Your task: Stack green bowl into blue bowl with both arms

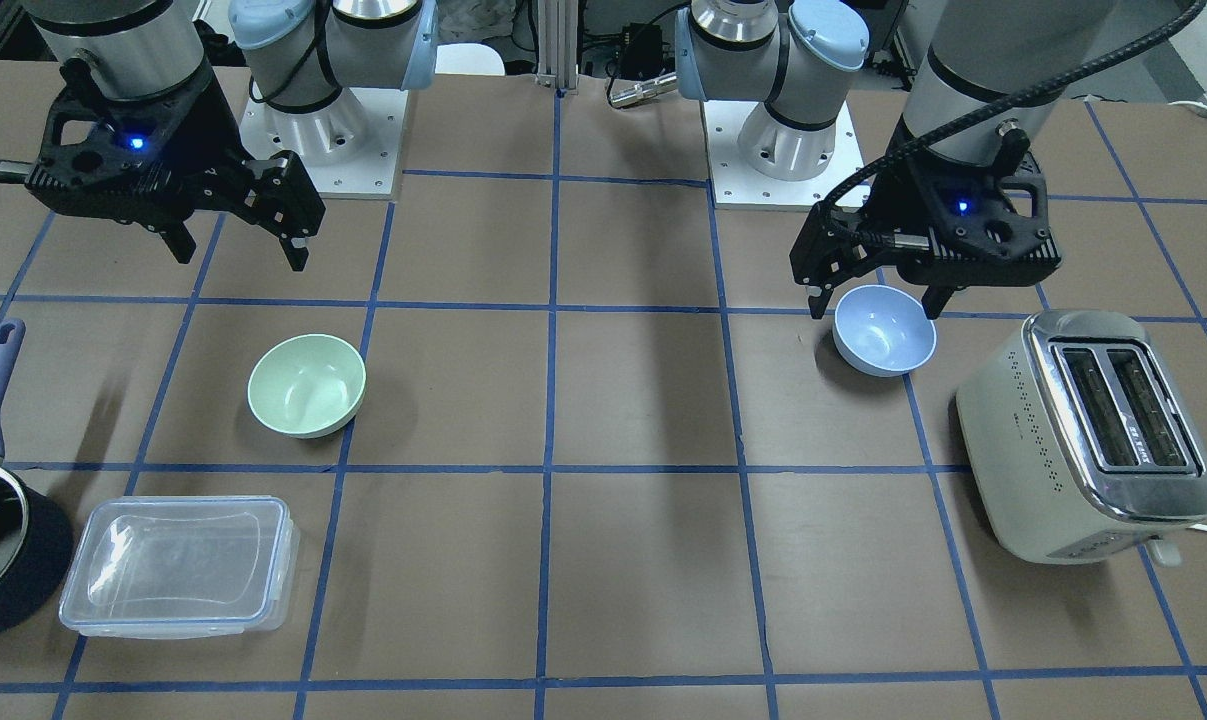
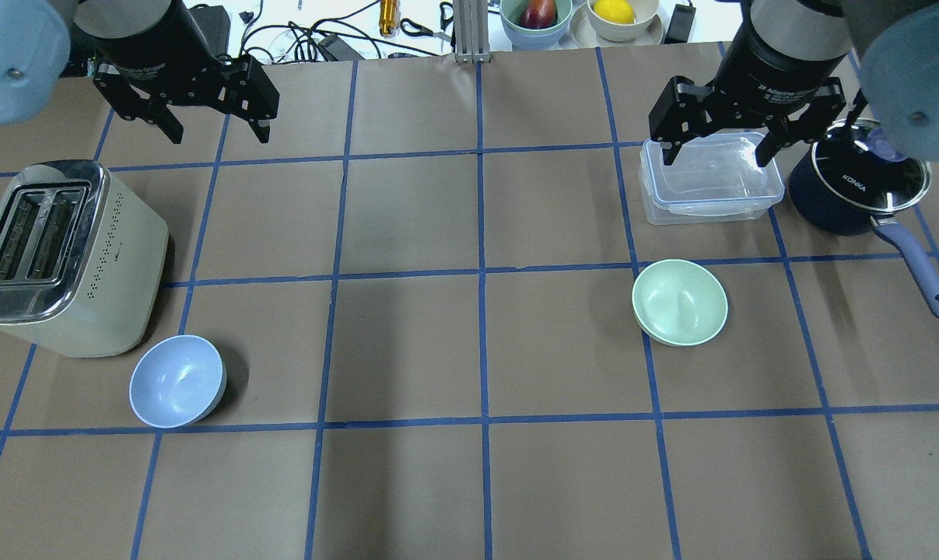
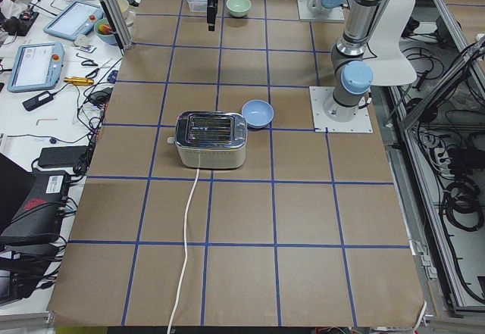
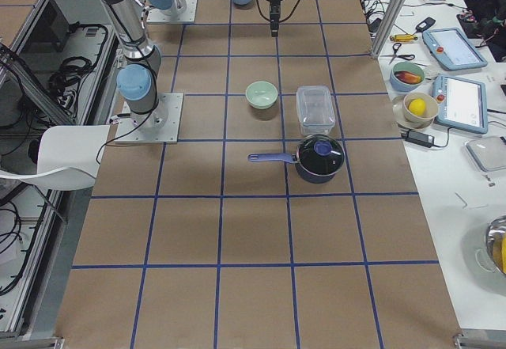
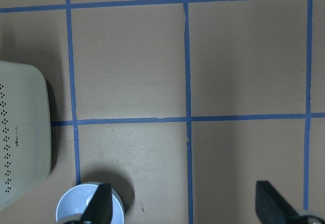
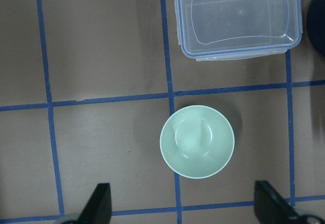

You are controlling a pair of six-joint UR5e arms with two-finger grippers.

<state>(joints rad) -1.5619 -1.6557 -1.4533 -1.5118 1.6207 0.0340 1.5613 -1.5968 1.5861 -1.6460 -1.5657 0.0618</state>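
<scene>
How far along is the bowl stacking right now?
Nothing looks done: the green bowl sits on the table near the clear container, far from the blue bowl beside the toaster. Nothing is in hand: the left gripper and right gripper hang open above the table, empty. Left to do: grasp the green bowl, carry it across, set it into the blue bowl.

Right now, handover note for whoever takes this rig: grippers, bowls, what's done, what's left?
Left gripper: open, empty, raised above the table.
Right gripper: open, empty, raised above the table.
Green bowl: upright, empty, on the right arm's side, near the clear lidded container.
Blue bowl: upright, empty, on the left arm's side, next to the toaster.
Done: nothing; the bowls sit far apart, neither grasped.
Left: pick up the green bowl, bring the two together, nest green into blue.
</scene>
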